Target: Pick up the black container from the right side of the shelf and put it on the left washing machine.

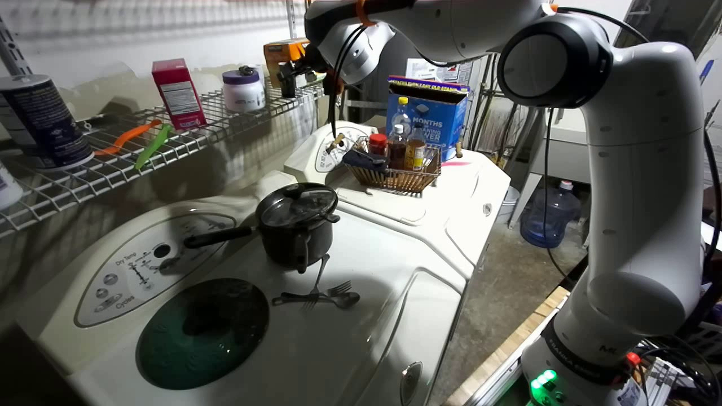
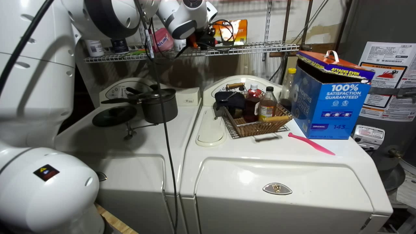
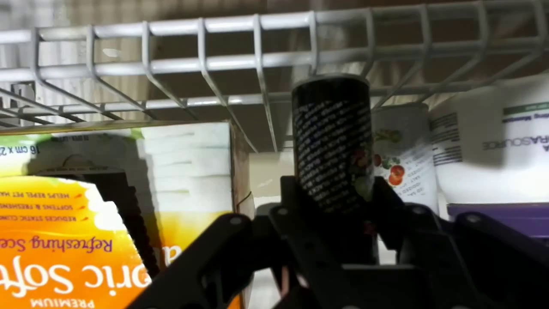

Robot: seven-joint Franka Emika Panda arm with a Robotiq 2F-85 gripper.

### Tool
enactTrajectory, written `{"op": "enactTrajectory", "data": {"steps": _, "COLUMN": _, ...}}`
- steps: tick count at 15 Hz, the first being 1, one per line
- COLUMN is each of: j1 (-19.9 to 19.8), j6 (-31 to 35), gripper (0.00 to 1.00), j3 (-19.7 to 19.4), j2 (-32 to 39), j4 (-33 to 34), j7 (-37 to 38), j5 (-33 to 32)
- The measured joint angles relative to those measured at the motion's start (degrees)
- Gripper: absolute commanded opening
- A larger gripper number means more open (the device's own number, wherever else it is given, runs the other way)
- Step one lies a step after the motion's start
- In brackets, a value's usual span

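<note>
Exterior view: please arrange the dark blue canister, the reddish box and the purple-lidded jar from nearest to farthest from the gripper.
1. Purple-lidded jar: left of the gripper.
2. Reddish box: left of the jar.
3. Dark blue canister: leftmost of the three.

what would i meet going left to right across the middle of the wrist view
Orange-and-white box → black container → white can with red-and-green pictures → white tub with a purple lid.
</note>
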Motion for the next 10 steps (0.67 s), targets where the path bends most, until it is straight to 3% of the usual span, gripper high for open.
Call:
{"op": "enactTrajectory", "data": {"steps": 5, "j1": 0.8, "j6": -0.2, "gripper": 0.20, "j3": -1.4, "j2": -2.0, "j4": -0.6, "j7": 1.7, "j5": -0.7}}
{"op": "enactTrajectory", "data": {"steps": 10, "j1": 1.8, "j6": -7.5, "gripper": 0.20, "j3": -3.1, "j2": -11.7, "j4": -6.8, "j7": 5.9, "j5": -3.8}}
